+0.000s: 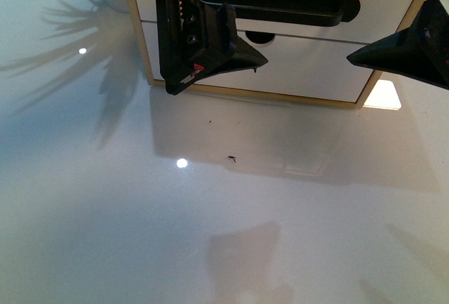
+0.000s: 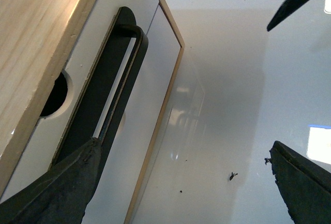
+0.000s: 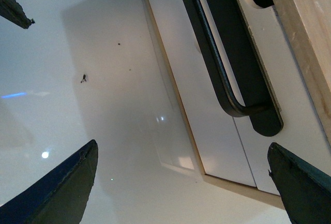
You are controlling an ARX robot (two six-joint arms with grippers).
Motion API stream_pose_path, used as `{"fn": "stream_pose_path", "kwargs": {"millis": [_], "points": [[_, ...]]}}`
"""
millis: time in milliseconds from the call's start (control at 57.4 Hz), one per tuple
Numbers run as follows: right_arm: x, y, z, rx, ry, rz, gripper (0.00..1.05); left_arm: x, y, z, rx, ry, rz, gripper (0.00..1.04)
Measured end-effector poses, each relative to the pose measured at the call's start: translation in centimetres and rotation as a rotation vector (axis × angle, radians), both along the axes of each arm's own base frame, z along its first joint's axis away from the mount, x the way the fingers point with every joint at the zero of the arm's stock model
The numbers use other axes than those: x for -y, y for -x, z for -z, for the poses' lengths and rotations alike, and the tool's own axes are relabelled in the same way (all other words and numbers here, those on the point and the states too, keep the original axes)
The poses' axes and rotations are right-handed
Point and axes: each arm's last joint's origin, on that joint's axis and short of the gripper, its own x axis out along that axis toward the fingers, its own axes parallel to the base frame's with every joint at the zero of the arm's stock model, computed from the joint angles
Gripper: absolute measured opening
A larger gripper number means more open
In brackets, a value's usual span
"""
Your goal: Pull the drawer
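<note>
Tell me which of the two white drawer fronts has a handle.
The upper drawer, with the long black bar handle across it. The lower drawer front has only a half-round notch.

The left claw (image 2: 184,145) is black, with pointed wedge fingers (image 2: 57,188), a toothed rack (image 1: 184,2) and a small red mark (image 1: 198,67).

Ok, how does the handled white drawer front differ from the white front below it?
The upper white drawer front carries a long black bar handle; the lower white drawer front has none. The upper one sits higher, the lower one just above the white tabletop. Both are white, with a half-round notch in the upper edge.
</note>
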Motion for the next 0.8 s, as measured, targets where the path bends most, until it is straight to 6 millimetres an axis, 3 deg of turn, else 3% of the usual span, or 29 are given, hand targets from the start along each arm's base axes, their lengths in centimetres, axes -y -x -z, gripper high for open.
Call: {"fn": "stream_pose_path", "kwargs": {"millis": [400, 801], "points": [[-0.1, -1.6, 0.2, -0.023, -0.019, -0.056, 0.96, 0.6, -3.0, 1.3, 0.028, -0.067, -0.009, 0.97], [-0.1, -1.9, 0.2, -0.04, -0.026, -0.073, 0.96, -0.2, -5.2, 2.8, 0.045, -0.144, -0.056, 0.97]]}}
